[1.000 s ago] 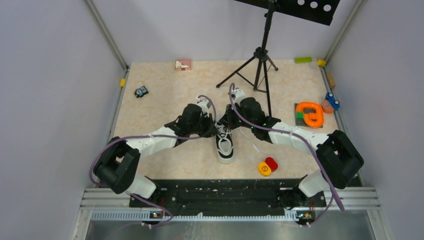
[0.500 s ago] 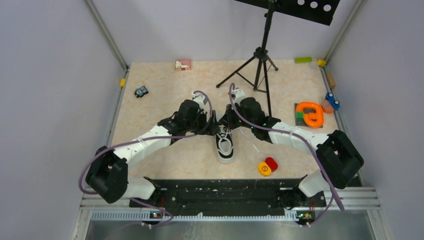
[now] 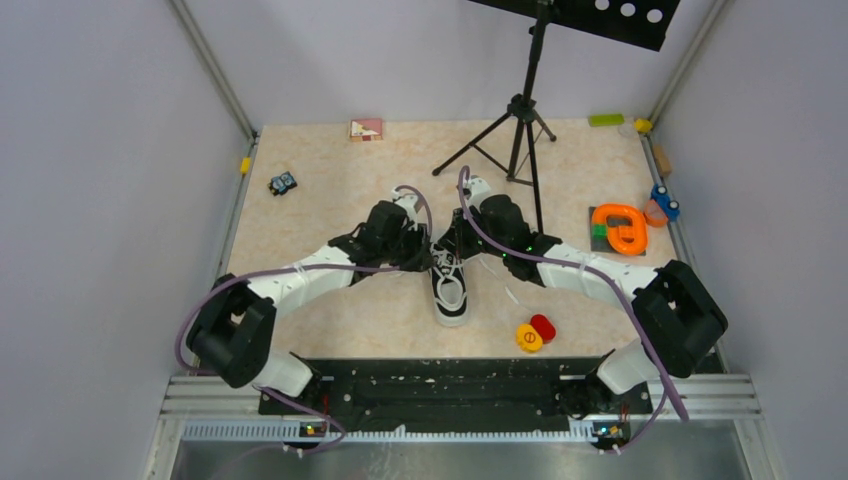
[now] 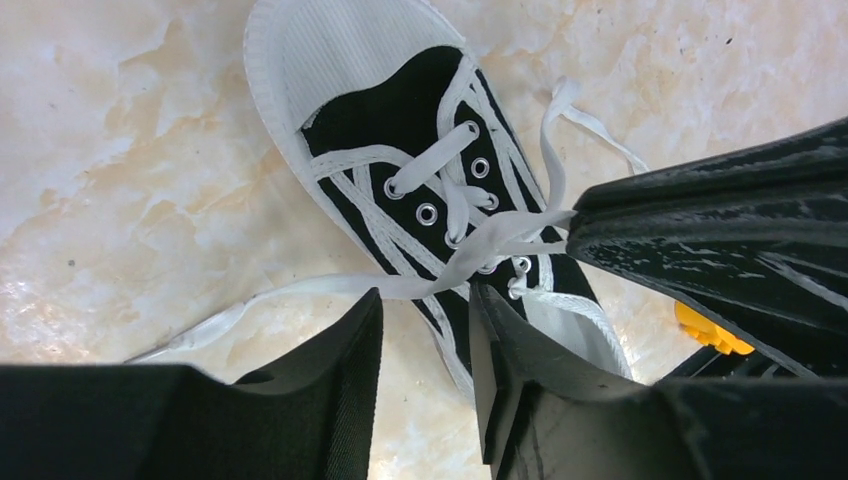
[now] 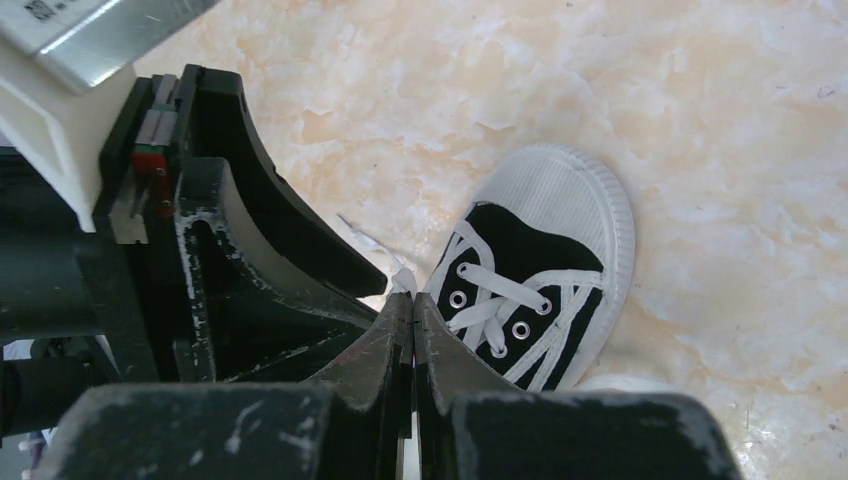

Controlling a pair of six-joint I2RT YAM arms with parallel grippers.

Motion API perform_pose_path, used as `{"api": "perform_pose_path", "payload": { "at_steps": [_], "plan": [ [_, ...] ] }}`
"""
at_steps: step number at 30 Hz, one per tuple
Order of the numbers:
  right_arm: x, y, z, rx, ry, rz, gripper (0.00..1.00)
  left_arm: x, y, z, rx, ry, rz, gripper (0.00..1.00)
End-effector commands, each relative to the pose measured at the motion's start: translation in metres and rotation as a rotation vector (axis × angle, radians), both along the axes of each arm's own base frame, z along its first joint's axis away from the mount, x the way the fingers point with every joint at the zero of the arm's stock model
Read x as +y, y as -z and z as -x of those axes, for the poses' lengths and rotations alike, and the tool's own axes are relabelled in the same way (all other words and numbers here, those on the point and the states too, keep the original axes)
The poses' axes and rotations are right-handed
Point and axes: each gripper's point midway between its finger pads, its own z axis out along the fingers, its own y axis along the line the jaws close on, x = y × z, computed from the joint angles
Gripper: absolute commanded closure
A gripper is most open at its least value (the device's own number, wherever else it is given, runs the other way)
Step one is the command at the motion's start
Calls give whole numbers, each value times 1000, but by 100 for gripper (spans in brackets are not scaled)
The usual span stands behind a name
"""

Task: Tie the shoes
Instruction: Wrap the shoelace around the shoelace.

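The black sneaker (image 3: pixel 452 292) with white laces lies mid-table, its white toe cap toward the arm bases. It also shows in the left wrist view (image 4: pixel 400 130) and the right wrist view (image 5: pixel 545 270). My right gripper (image 3: pixel 457 247) (image 5: pixel 412 300) is shut on a white lace (image 5: pixel 403 280) above the shoe's tongue; in the left wrist view it shows (image 4: pixel 700 230) pulling that lace (image 4: pixel 480 245) taut. My left gripper (image 3: pixel 425 256) (image 4: pixel 425 295) is open just left of the shoe, and the taut lace crosses right at its fingertips.
A black tripod stand (image 3: pixel 520 110) rises behind the shoe. An orange toy on a dark plate (image 3: pixel 620 228) and a blue toy (image 3: pixel 665 203) sit right. Red and yellow discs (image 3: pixel 535 333) lie near right. A toy car (image 3: pixel 283 183) and pink box (image 3: pixel 366 129) sit far left.
My left gripper drew back a little up and left half a second ago and has come back beside the shoe. The right arm and the shoe have not moved.
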Motion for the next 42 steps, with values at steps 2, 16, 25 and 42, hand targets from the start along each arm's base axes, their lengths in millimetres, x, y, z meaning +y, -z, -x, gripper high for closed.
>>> {"api": "perform_pose_path", "payload": {
  "at_steps": [2, 16, 25, 42],
  "plan": [
    [10, -26, -3, -69, -7, -67, 100, -14, -11, -11, -42, 19, 43, 70],
    [10, -23, -3, -61, 0, -71, 100, -36, -19, 5, 3, 153, 137, 100],
    [10, -20, -5, -57, 4, -65, 100, -34, -17, -9, -26, 112, 110, 100],
    [8, -23, -5, -59, 20, -71, 100, -33, -27, 2, -30, 117, 164, 67]
  ]
}}
